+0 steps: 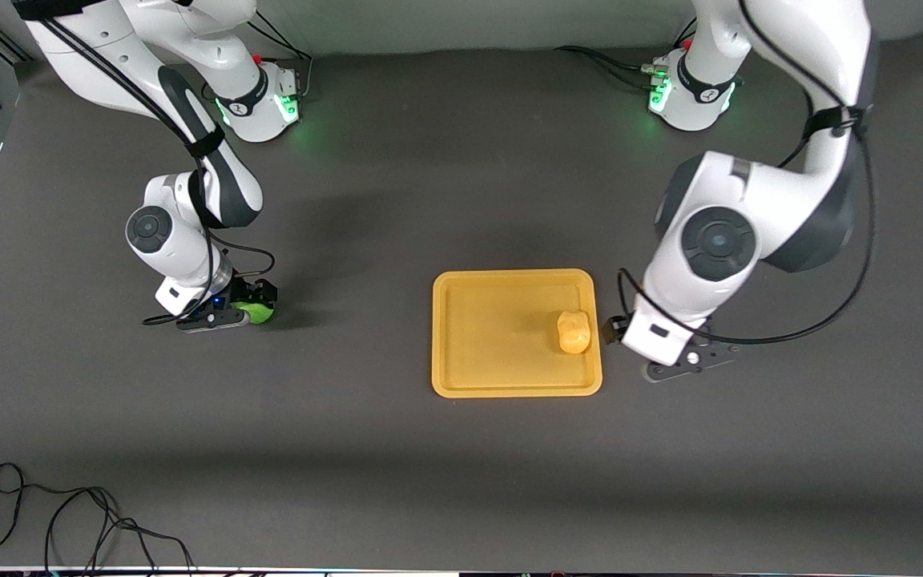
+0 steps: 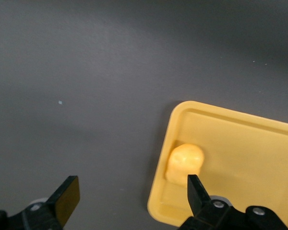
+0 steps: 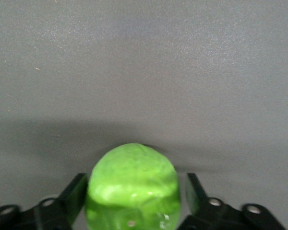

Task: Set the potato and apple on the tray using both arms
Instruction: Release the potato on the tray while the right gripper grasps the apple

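Right gripper (image 3: 134,201) is closing around the apple (image 3: 132,184); left gripper (image 2: 129,196) gapes wide, empty, beside the tray (image 2: 259,143) holding the potato (image 2: 184,160)

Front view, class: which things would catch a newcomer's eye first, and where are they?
The orange-yellow tray stands out at mid-table, with the potato lying in it by the rim toward the left arm's end. The left hand hangs open beside that rim. Toward the right arm's end, the right hand is closing around the bright green apple.

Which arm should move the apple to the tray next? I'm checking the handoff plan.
The right: the right gripper already brackets the apple. The left gripper hangs open by the tray, where the potato lies.
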Controlling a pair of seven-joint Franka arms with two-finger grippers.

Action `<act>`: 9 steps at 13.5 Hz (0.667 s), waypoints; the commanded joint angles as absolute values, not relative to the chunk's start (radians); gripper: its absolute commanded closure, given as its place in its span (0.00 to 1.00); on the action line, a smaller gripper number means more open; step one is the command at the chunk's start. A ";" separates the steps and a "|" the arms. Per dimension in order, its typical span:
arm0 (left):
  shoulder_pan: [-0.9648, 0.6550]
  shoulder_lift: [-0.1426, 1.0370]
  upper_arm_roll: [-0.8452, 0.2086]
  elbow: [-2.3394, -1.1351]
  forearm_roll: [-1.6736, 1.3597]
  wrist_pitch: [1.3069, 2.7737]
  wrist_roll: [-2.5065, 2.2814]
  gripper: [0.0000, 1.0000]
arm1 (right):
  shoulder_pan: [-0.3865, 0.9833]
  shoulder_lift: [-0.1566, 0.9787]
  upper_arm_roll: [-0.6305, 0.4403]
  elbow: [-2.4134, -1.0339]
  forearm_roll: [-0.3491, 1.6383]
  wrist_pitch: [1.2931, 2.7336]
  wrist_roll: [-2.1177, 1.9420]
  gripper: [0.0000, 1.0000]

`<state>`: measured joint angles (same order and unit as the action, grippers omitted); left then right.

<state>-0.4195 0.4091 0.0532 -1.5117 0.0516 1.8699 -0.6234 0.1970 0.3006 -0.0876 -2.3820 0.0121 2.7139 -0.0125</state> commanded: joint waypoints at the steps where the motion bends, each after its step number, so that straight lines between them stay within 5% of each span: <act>1: -0.379 0.347 0.052 -1.546 0.064 1.830 -0.525 0.00 | 0.195 0.267 -0.092 -2.373 0.017 2.692 -0.025 0.49; 5: -0.306 0.281 0.051 -1.558 0.063 1.772 -0.356 0.00 | 0.198 0.174 -0.100 -2.223 0.021 2.428 -0.020 0.52; 9: -0.177 0.167 0.049 -1.640 0.051 1.779 -0.080 0.00 | 0.201 0.146 -0.107 -1.860 0.026 1.991 -0.011 0.52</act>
<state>-0.2447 0.2670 0.0568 -1.5457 0.0541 1.7738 -0.2142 0.1963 0.1423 -0.1009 -2.0386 0.0136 2.1713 -0.0121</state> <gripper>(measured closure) 0.000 0.282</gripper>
